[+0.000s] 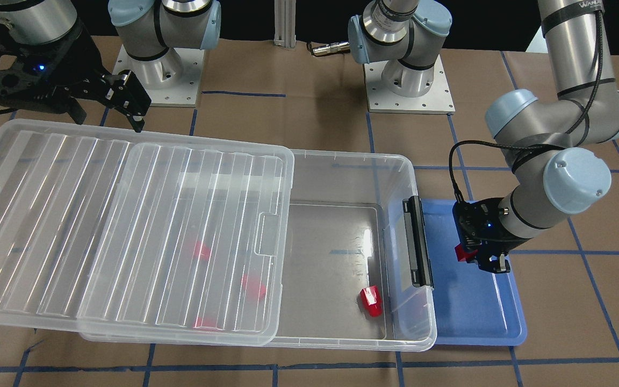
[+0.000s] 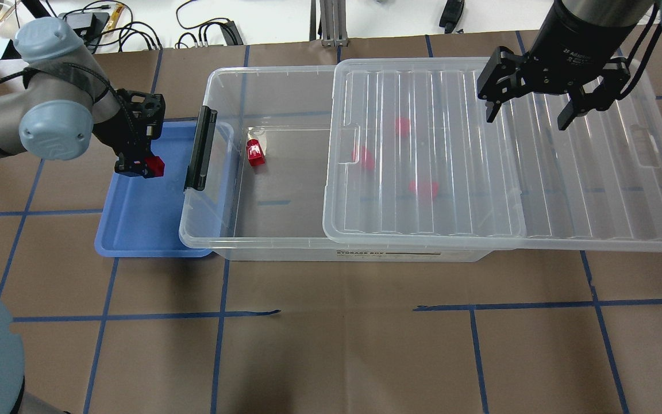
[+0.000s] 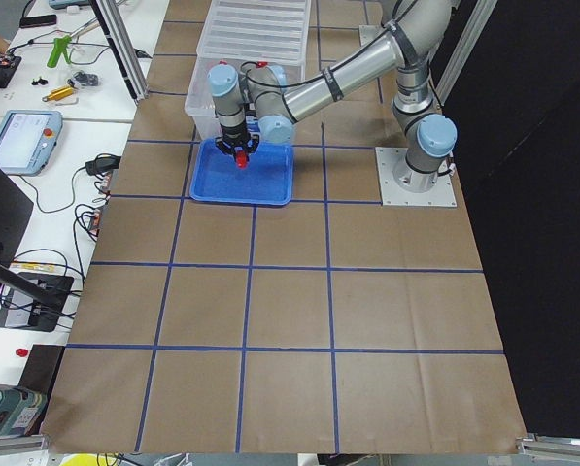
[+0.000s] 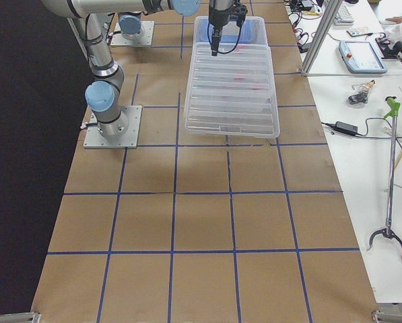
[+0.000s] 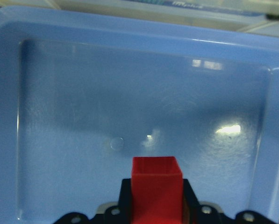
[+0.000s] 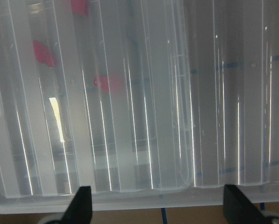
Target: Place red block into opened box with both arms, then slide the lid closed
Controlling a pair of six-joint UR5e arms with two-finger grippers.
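My left gripper [image 2: 146, 168] is shut on a red block [image 2: 156, 166] above the blue tray [image 2: 135, 230], just outside the box's black latch bar [image 2: 201, 149]. In the left wrist view the red block [image 5: 156, 186] sits between the jaws over the bare tray floor [image 5: 130, 107]. The clear box [image 2: 268, 230] holds another red block [image 2: 256, 154] in its uncovered part and three more, blurred, under the lid [image 2: 480, 155]. The ribbed lid is slid partway off, overhanging the box's right end. My right gripper [image 2: 529, 118] hovers open over the lid, holding nothing.
The table is covered in brown paper with a blue tape grid. Both arm bases [image 1: 409, 75] stand behind the box. Benches with tools, cables and a tablet [image 3: 22, 141] line the table's side opposite the arm bases.
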